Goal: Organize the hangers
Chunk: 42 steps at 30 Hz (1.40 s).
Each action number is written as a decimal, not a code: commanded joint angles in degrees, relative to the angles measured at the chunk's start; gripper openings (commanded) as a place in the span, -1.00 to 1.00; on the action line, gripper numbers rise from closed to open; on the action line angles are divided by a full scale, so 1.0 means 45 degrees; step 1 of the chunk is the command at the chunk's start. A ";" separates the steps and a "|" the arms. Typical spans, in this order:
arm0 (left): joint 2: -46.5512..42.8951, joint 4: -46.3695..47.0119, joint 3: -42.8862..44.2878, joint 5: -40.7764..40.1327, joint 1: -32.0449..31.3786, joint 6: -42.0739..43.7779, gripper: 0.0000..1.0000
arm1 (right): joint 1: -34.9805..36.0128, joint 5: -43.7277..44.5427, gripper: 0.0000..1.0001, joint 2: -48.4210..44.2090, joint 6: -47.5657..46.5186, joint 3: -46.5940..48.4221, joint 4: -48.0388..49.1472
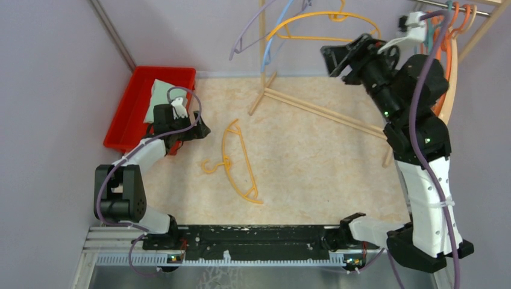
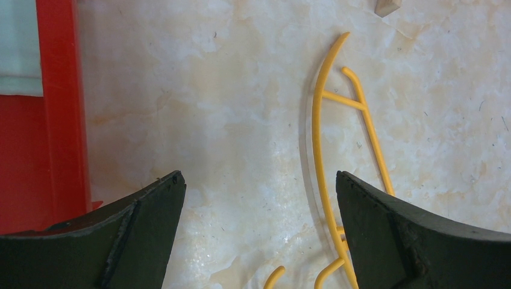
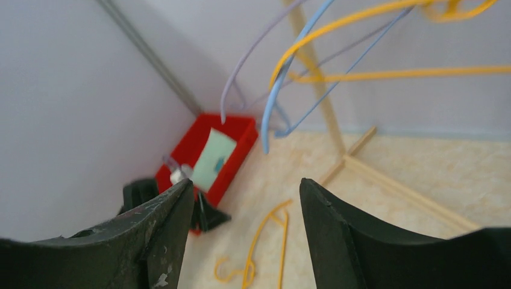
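One yellow hanger (image 1: 228, 161) lies flat on the table, hook to the left. It also shows in the left wrist view (image 2: 315, 132) and the right wrist view (image 3: 260, 231). My left gripper (image 1: 202, 129) is open and empty, low over the table just left of this hanger (image 2: 259, 180). My right gripper (image 1: 332, 63) is open and empty, raised near the rack (image 3: 247, 186). A lavender hanger (image 1: 247, 33), a light blue hanger (image 1: 272, 36) and a yellow hanger (image 1: 328, 13) hang at the back. Orange, teal and beige hangers (image 1: 449, 36) hang at the far right.
A red bin (image 1: 129, 114) holding a pale green sheet (image 1: 158, 96) stands at the left, right beside my left gripper. The rack's light wooden poles (image 1: 319, 111) run across the table's back right. Walls close in on the left and the back.
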 commanded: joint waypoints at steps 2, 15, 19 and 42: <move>0.0220 0.0466 0.0115 0.0433 0.0116 -0.0195 0.99 | 0.3825 0.0886 0.27 0.0929 -0.1025 -0.2953 -0.1688; 0.0312 0.0297 0.0388 0.0271 0.0132 -0.0430 0.99 | 0.7762 0.0233 0.25 0.5669 -0.1177 -0.6184 0.1793; 0.0241 0.0201 0.0488 0.0247 0.0132 -0.0320 0.99 | 0.8226 0.0124 0.23 0.7513 -0.1362 -0.6024 0.2465; -0.0265 0.0281 0.0154 0.0245 0.0207 -0.0259 0.99 | 0.8717 0.2921 -0.39 1.0674 -0.0396 -0.6807 0.3405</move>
